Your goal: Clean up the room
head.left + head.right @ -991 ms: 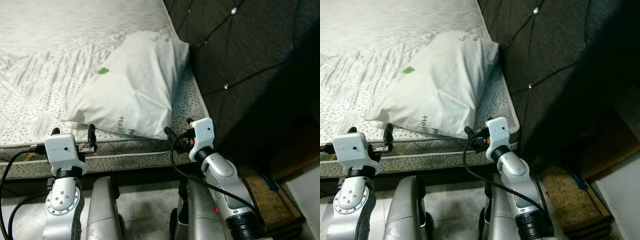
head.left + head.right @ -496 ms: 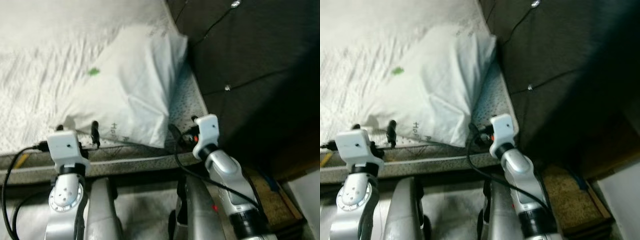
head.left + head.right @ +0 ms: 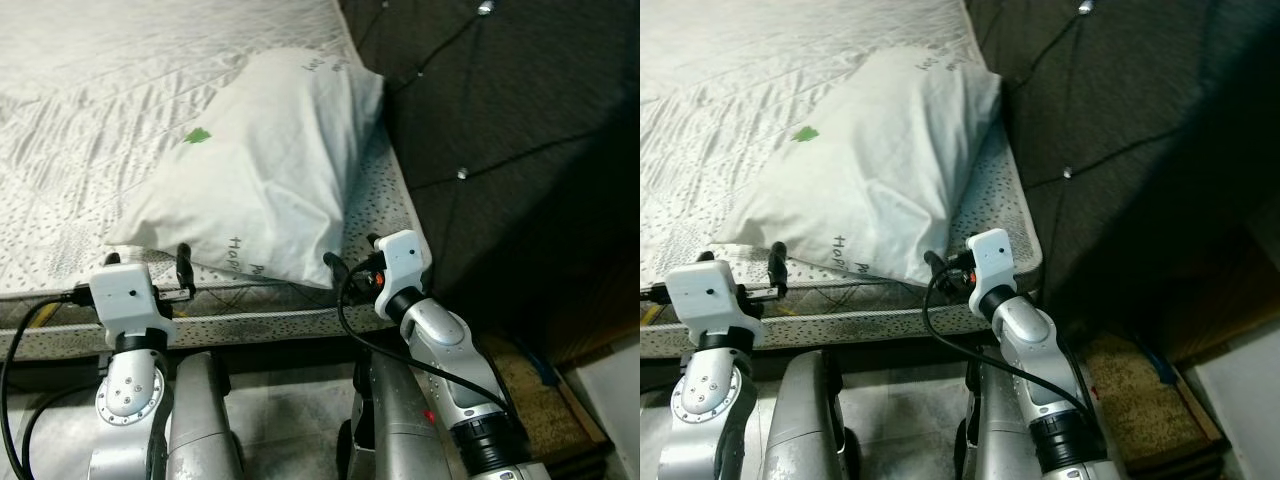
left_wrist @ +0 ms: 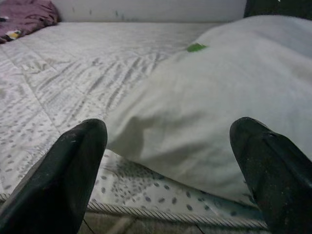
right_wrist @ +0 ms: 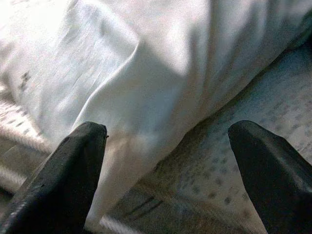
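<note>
White creased pillow (image 3: pixel 262 170) with green leaf mark lying at my quilted mattress's (image 3: pixel 90 110) corner beside dark tufted headboard (image 3: pixel 500 120), my left gripper (image 4: pixel 170 170) and right gripper (image 5: pixel 168 170) both spread wide, empty, at its near edge

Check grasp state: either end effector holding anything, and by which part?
Nothing held. Left end effector and right end effector are both open, poised at the near edge of the white printed pillow on the speckled grey mattress, fingers not closed on it.
</note>
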{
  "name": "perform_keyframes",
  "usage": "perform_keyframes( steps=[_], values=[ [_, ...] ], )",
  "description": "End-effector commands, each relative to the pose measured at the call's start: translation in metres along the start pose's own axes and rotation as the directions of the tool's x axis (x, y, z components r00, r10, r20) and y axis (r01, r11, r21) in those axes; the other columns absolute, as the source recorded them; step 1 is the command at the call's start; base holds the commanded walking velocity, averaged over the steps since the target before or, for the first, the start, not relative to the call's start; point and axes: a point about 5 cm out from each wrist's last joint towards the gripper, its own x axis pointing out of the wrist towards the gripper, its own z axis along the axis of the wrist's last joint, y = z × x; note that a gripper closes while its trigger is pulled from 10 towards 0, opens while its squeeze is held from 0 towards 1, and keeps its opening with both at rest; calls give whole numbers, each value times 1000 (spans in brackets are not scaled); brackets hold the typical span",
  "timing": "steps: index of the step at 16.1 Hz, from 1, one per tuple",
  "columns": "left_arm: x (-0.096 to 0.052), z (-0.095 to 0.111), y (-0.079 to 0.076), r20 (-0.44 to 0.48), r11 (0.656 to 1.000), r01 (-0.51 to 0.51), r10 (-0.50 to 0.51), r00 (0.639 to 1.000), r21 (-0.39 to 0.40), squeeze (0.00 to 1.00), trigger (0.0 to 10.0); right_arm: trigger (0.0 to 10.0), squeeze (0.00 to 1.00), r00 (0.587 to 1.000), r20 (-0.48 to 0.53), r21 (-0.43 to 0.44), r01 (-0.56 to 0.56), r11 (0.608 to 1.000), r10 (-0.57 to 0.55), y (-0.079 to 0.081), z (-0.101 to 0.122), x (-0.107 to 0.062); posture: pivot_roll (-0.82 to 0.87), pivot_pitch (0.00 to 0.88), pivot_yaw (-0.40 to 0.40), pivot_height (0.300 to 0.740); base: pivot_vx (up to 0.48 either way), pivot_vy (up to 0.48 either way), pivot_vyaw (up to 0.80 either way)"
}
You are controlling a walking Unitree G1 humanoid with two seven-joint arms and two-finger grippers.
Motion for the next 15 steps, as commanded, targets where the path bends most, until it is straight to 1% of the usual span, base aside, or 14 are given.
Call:
perform_keyframes(
  steps=[1, 3, 6, 8, 10, 11, 12, 13, 14, 15],
  values=[
    [-1, 0, 1, -12, 1000, -7, 7, 1000, 14, 0, 10000, 10000, 0, 998, -41, 17, -38, 999, 38, 3, -6, 1, 19, 131, -64, 546, 0, 0, 0],
    [-6, -3, 4, -39, 1000, -6, 7, 999, 24, 0, 10000, 10000, 0, 987, -65, 34, -147, 989, 149, 13, -6, 6, 33, 139, -62, 546, 0, 0, 0],
    [-11, -3, 9, -54, 999, -12, 13, 998, 36, 0, 10000, 10000, 0, 976, -78, 41, -203, 978, 205, 22, -5, 13, 55, 148, -64, 546, 0, 0, 0],
    [-14, -3, 12, -64, 999, -15, 18, 998, 45, 0, 10000, 10000, 0, 974, -71, 46, -212, 976, 215, 29, -2, 20, 76, 159, -65, 546, 0, 0, 0],
    [-20, -3, 14, -84, 999, -8, 13, 996, 51, 0, 10000, 10000, 0, 976, -87, 109, -192, 975, 201, 42, 2, 35, 84, 168, -66, 546, 0, 0, 0],
    [-20, -3, 14, -85, 999, -8, 12, 996, 51, 0, 10000, 10000, 0, 976, -89, 116, -189, 975, 200, 43, 2, 36, 84, 168, -66, 546, 0, 0, 0],
    [-23, -3, 14, -92, 999, -3, 7, 996, 47, 0, 10000, 10000, 0, 974, -104, 167, -184, 969, 203, 54, 3, 43, 98, 175, -74, 546, 0, 0, 0],
    [-24, -3, 14, -96, 999, 0, 5, 995, 45, 0, 10000, 10000, 0, 974, -107, 183, -179, 967, 201, 59, 5, 48, 98, 175, -74, 546, 0, 0, 0],
    [-25, -3, 14, -100, 999, 2, 2, 995, 45, 0, 10000, 10000, 0, 977, -91, 224, -166, 960, 190, 68, 11, 57, 103, 179, -81, 546, 0, 0, 0],
    [-26, -2, 13, -102, 999, 5, -1, 995, 44, 0, 10000, 10000, 0, 981, -84, 240, -150, 959, 174, 73, 16, 63, 109, 183, -86, 546, 0, 0, 0]
  ],
)
